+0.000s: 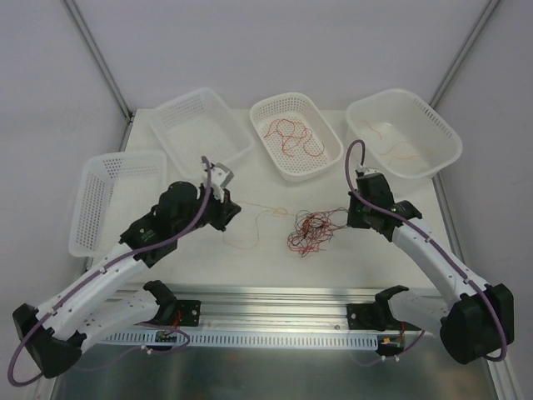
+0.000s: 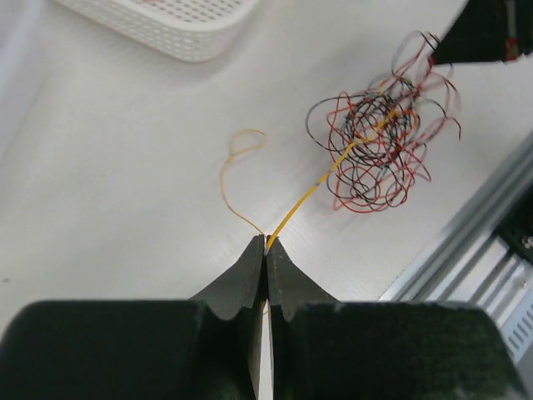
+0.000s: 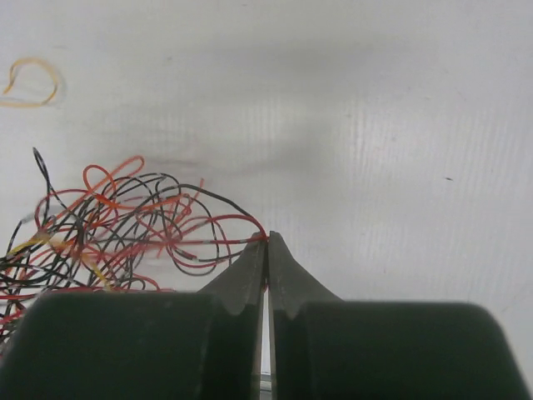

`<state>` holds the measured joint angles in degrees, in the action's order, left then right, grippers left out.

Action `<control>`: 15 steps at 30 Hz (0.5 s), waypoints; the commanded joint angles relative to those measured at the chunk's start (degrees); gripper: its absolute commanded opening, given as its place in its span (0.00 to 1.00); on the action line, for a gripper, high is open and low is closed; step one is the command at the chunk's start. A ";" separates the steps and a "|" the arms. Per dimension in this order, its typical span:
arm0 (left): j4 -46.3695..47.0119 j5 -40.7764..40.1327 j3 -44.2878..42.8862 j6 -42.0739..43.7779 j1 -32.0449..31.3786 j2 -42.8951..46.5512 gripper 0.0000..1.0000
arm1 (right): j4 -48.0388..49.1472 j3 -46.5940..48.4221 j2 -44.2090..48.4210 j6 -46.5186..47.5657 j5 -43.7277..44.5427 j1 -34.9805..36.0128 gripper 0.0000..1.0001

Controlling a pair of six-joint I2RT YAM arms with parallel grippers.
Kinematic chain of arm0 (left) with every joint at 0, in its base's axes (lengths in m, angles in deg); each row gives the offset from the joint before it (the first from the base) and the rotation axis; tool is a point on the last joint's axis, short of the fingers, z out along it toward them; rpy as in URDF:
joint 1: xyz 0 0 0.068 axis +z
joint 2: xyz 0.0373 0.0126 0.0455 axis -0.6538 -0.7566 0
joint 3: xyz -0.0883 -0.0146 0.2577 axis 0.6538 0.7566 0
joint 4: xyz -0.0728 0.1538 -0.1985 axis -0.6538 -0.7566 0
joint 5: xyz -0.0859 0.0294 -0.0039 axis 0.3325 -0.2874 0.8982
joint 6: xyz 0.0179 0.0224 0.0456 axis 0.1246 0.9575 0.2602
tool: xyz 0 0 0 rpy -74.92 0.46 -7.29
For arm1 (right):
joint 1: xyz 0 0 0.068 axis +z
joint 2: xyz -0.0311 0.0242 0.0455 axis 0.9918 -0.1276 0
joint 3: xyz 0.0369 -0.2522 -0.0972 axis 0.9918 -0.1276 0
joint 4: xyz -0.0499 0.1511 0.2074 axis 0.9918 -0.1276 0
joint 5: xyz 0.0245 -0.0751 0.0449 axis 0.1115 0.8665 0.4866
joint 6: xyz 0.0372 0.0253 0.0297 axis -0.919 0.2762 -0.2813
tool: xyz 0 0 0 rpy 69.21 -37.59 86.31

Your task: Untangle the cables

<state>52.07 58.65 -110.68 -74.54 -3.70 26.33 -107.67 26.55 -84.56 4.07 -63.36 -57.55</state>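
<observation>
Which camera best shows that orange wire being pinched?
The left wrist view: the orange wire runs clearly from the shut left jaws into the tangle. The top view shows only a faint line; the right wrist view, mostly the tangle.

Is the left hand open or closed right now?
Shut. The left hand has fingers pressed together, pinching an orange wire leading into the tangle.

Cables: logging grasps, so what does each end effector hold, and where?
The left end effector pinches the orange cable partway along, outside the tangle; the right end effector pinches a red cable at the tangle's edge.
</observation>
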 commanded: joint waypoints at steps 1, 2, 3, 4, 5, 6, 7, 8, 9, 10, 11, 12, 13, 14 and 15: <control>-6.13 -3.46 0.40 -8.56 6.90 6.99 0.00 | -2.59 -0.71 1.96 -1.05 -0.65 -5.07 0.01; -7.62 -3.89 0.23 -9.17 7.96 10.49 0.00 | -3.11 -0.80 2.05 -1.13 -1.17 -6.13 0.01; -8.50 -6.68 -0.21 -10.40 9.45 12.01 0.00 | -3.29 -0.88 2.14 -1.22 -1.53 -7.71 0.01; -9.90 -8.97 -1.87 -10.85 9.90 13.15 0.00 | -3.38 -1.06 2.23 -1.31 -2.05 -8.24 0.01; -12.96 -11.17 -3.10 -11.37 10.25 14.47 0.00 | -3.55 -1.24 2.23 -1.31 -2.32 -8.86 0.01; -15.34 -13.45 -4.50 -11.55 10.34 14.74 0.00 | -3.64 -1.24 2.31 -1.31 -2.41 -9.39 0.01; -17.54 -19.48 -7.65 -11.82 10.69 14.57 0.00 | -3.64 -1.41 2.40 -1.57 -2.32 -10.35 0.01; -22.52 -22.50 -9.34 -11.99 10.78 13.88 0.00 | -3.82 -1.67 2.58 -1.58 -2.49 -10.97 0.01; -24.75 -26.10 -11.01 -12.60 10.96 13.43 0.00 | -3.82 -1.85 3.19 -1.58 -2.50 -12.02 0.01; -26.51 -30.92 -13.55 -12.96 11.13 12.91 0.00 | -3.90 -1.94 3.45 -1.66 -2.67 -12.55 0.01; -28.18 -32.88 -14.53 -13.40 11.31 12.21 0.00 | -3.91 -2.03 4.07 -1.92 -2.67 -13.08 0.01; -29.42 -33.42 -15.32 -13.23 11.40 11.94 0.00 | -3.99 -2.11 4.51 -1.75 -2.85 -13.95 0.01; -29.43 -32.73 -16.37 -12.96 11.40 11.85 0.00 | -3.99 -2.03 5.21 -1.49 -3.02 -14.14 0.01; -29.26 -29.24 -16.73 -12.87 11.40 11.59 0.00 | -3.73 -1.94 5.48 -1.05 -4.50 -14.14 0.01; -27.95 -27.47 -17.08 -12.79 11.31 11.24 0.00 | -3.56 -1.59 5.39 -0.96 -5.65 -14.14 0.01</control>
<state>27.79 33.03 -125.59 -86.12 7.36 38.83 -110.95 24.56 -81.06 3.26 -66.16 -71.16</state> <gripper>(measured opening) 0.007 0.018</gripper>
